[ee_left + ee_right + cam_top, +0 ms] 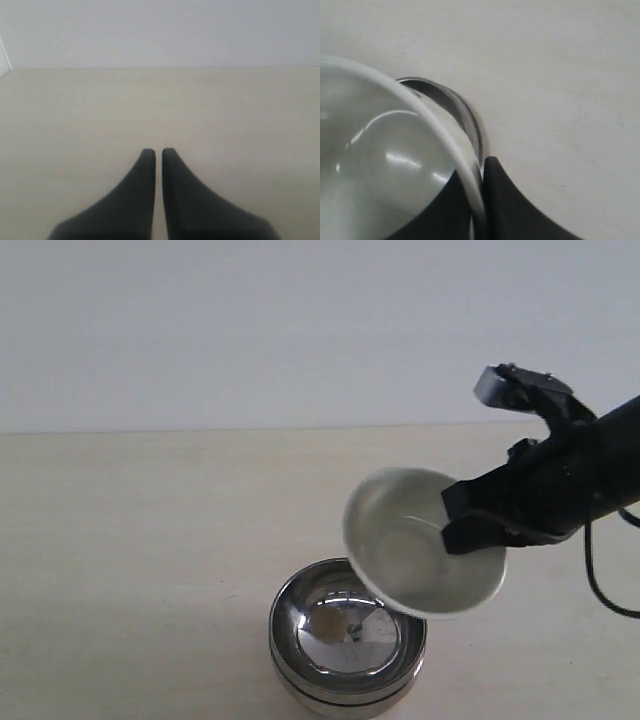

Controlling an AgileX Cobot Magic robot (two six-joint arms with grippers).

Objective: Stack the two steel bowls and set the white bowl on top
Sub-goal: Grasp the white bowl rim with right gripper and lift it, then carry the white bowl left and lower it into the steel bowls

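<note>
Right gripper [452, 518] clamps the tilted, empty white bowl [400, 540] by its rim. Nested steel bowls [345, 638] sit just below it. Left gripper [156, 152] is closed and holds nothing.

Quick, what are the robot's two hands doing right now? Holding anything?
Left gripper: shut, holding nothing.
Right gripper: shut on the rim of the white bowl, which tilts above the stacked steel bowls.
</note>
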